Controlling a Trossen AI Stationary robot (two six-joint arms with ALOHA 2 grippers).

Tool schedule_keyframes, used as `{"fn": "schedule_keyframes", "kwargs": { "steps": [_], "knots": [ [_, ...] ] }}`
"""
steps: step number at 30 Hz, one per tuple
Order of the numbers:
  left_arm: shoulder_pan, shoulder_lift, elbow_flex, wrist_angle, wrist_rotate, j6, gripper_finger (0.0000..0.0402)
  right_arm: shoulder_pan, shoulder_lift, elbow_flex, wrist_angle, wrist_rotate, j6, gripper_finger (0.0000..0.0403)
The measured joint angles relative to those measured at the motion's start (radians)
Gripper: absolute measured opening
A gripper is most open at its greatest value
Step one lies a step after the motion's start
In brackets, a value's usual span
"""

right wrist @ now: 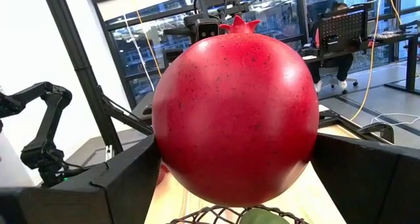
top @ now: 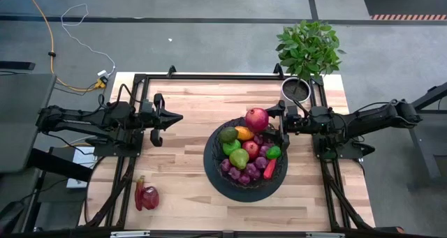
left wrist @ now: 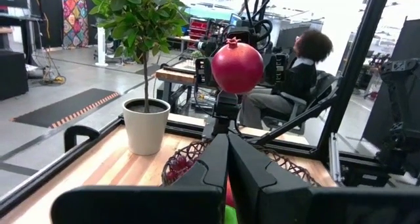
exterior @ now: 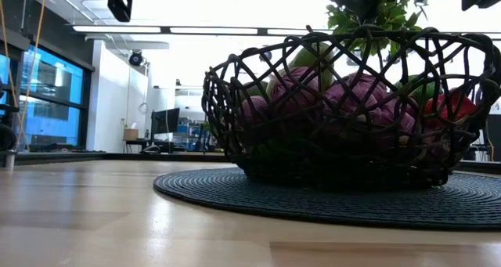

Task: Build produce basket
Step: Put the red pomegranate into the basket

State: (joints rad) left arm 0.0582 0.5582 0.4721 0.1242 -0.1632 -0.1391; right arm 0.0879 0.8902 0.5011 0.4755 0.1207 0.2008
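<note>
Above the basket's (top: 246,158) far rim, the right gripper (top: 267,117) pinches a pomegranate (top: 256,119) between spread fingers. The left gripper (top: 174,117), fingers pressed together, waits over the desk (top: 181,189).

The right arm extends from the table's right side toward its centre. The right gripper (top: 269,114) has its dark fingers (right wrist: 125,178) spread wide, clamped on a round red pomegranate (top: 256,119). The left arm lies along the table's left side. The left gripper (top: 179,117) is fully closed, holding nothing.
</note>
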Motion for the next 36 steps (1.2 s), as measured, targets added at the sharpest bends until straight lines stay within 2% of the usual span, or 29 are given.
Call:
{"fn": "schedule_keyframes", "kwargs": {
  "steps": [5,7,10,13,19,29,36],
  "knots": [
    [0.000,0.000,0.000,0.000,-0.001,0.027,0.0000,0.000,0.000,0.001,-0.028,0.001,0.009,0.0337],
    [0.000,0.000,0.000,0.000,-0.001,0.028,0.0000,-0.003,0.002,0.017,-0.134,0.020,0.056,0.0337],
    [0.000,0.000,0.000,0.000,-0.002,0.028,0.0000,-0.022,0.032,0.080,-0.394,0.032,0.119,0.0337],
    [0.000,0.000,0.000,0.000,-0.007,0.028,0.0000,-0.033,0.088,0.135,-0.522,0.016,0.107,0.0337],
    [0.000,0.000,0.000,-0.002,-0.009,0.030,0.0000,-0.043,0.202,0.160,-0.540,-0.068,0.043,0.0337],
    [0.000,0.000,0.000,-0.008,-0.029,0.039,0.0000,-0.043,0.292,0.156,-0.578,-0.104,-0.076,0.0337],
    [0.000,0.000,0.000,-0.008,-0.031,0.039,0.0000,-0.044,0.333,0.155,-0.587,-0.092,-0.113,0.0337]
  ]
}}
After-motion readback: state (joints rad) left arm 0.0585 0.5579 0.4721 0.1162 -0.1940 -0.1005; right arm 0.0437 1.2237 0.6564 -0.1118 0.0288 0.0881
